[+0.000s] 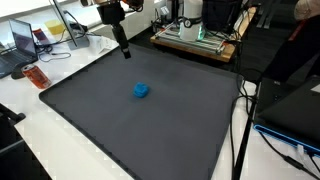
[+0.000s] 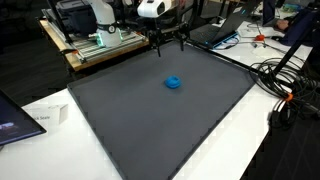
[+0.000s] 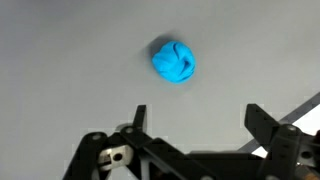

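Observation:
A small crumpled blue object (image 1: 141, 90) lies near the middle of a dark grey mat (image 1: 100, 120); it shows in both exterior views (image 2: 173, 83) and in the wrist view (image 3: 173, 61). My gripper (image 3: 196, 115) is open and empty, with nothing between its fingers. It hangs above the mat's far part (image 1: 124, 50), well above and behind the blue object (image 2: 167, 44). In the wrist view the blue object lies beyond the fingertips, apart from them.
The mat (image 2: 150, 120) covers a white table. A red object (image 1: 36, 76) and laptops (image 1: 22, 40) sit off the mat at one side. A machine on a wooden board (image 1: 195, 40) stands behind. Cables (image 2: 285, 85) lie beside the mat; paper (image 2: 45, 118) lies on the table.

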### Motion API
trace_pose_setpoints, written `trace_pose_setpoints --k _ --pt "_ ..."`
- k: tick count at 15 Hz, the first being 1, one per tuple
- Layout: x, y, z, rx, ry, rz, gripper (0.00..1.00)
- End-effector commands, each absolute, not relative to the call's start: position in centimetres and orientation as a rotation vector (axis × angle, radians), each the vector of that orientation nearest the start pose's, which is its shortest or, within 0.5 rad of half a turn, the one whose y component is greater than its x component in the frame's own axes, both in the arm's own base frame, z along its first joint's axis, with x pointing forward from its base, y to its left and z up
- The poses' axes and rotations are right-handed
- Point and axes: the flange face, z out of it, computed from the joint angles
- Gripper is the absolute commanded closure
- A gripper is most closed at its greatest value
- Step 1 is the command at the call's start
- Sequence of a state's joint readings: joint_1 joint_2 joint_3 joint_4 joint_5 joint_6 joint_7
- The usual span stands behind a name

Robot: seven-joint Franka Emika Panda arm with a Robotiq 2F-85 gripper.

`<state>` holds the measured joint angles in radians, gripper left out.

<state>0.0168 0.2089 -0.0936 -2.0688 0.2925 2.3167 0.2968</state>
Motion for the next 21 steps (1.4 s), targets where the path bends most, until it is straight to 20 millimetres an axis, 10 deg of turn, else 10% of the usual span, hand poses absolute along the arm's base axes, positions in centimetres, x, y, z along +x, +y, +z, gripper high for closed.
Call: trace_pose_setpoints --k 1,21 --pt "60.3 -4.9 32.4 -2.808 0.685 0.012 0.0" --pt "61.2 -2.3 22.6 -2.875 0.201 0.199 0.0"
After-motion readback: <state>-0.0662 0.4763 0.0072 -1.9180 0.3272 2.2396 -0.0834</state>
